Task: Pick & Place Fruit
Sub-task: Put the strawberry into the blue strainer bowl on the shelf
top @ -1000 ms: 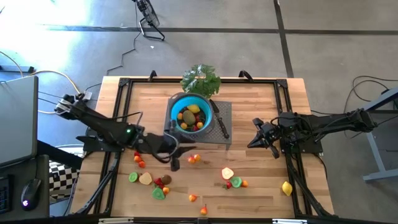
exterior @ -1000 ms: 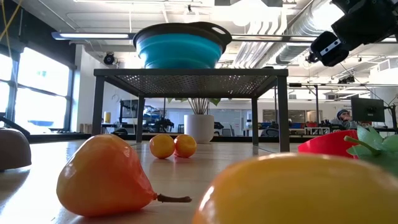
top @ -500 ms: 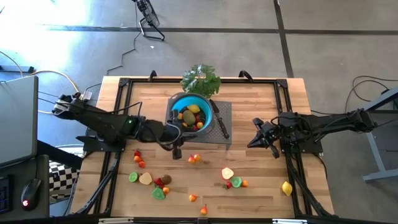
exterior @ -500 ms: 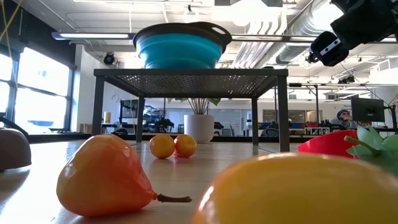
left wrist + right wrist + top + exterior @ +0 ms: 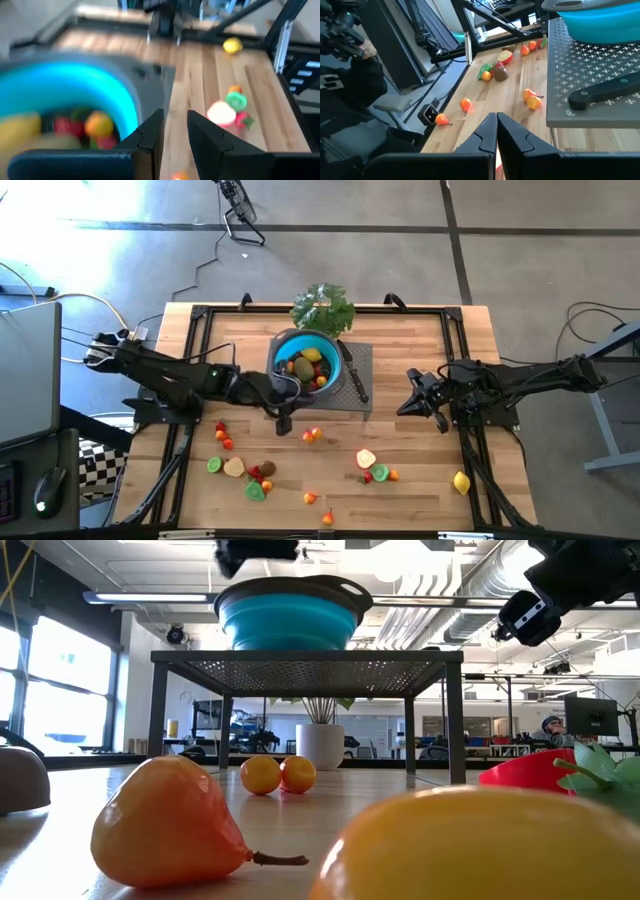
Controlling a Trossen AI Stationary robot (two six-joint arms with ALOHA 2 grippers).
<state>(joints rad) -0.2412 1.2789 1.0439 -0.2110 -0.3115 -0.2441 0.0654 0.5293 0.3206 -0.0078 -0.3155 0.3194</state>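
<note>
Left arm reaches from the table's left edge across toward the centre; left gripper (image 5: 283, 392) sits at the near-left rim of the blue bowl (image 5: 338, 361), which stands on a grey perforated stand (image 5: 362, 372). In the left wrist view its fingers (image 5: 147, 134) stand slightly parted with bare wood showing between them; nothing is held. Right arm waits at the table's right side, right gripper (image 5: 411, 398) pointing left toward the stand, fingers pressed together and empty. Several fruit pieces (image 5: 306, 367) lie in the bowl. More fruit (image 5: 366, 459) is scattered on the near half of the table. A lemon (image 5: 461, 481) lies apart, near the right front corner; its long axis cannot be told. A black-handled knife (image 5: 354, 380) lies on the stand beside the bowl
</note>
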